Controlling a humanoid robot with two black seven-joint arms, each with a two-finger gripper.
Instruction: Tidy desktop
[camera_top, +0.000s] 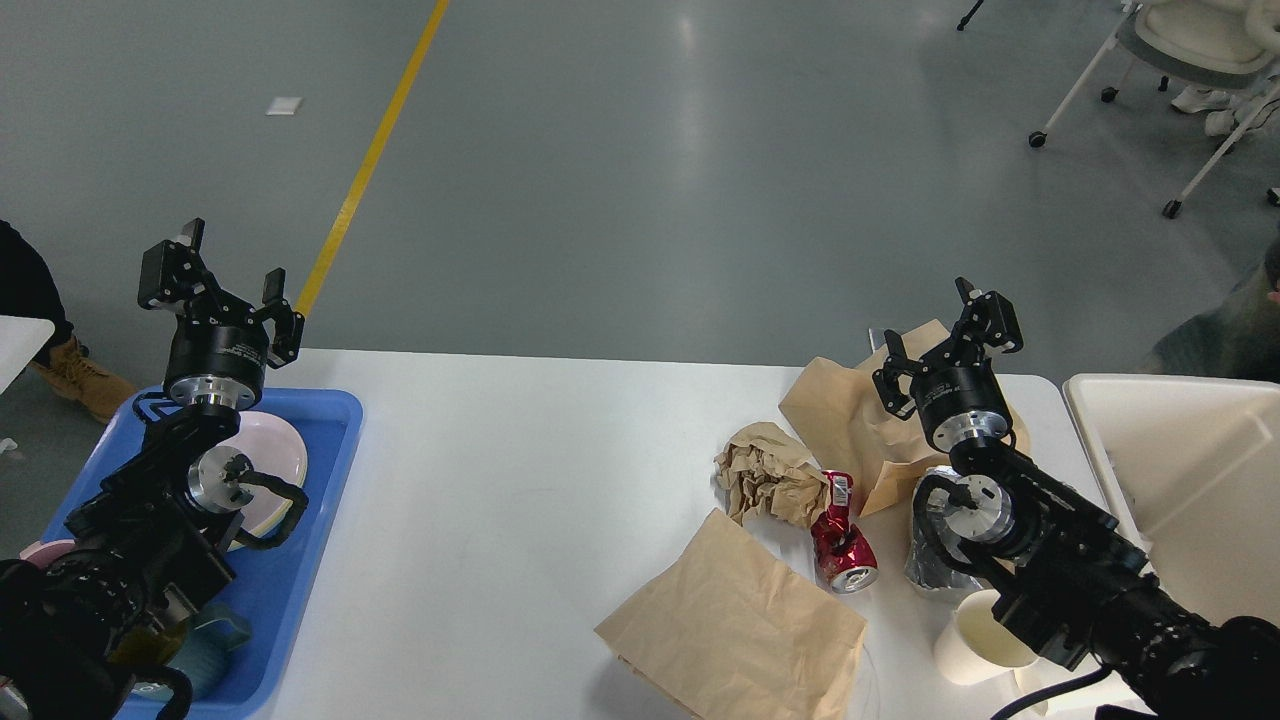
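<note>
The white desktop (520, 470) spans the view. On its right part lie a flat brown paper bag (735, 625), a crumpled brown paper wad (765, 480), a crushed red can (842, 545), another brown bag (840, 410), a crushed silver foil container (928, 570) and a white paper cup (975, 640). My left gripper (222, 285) is raised above the blue tray's far end, open and empty. Over the far brown bag my right gripper (950, 335) stands open, holding nothing.
A blue tray (320, 470) at the left holds a pink plate (275, 455) and a teal cup (215, 650). A cream-white bin (1180, 470) stands at the right edge. A chair (1180, 60) and a person's boot (80, 380) are on the floor beyond.
</note>
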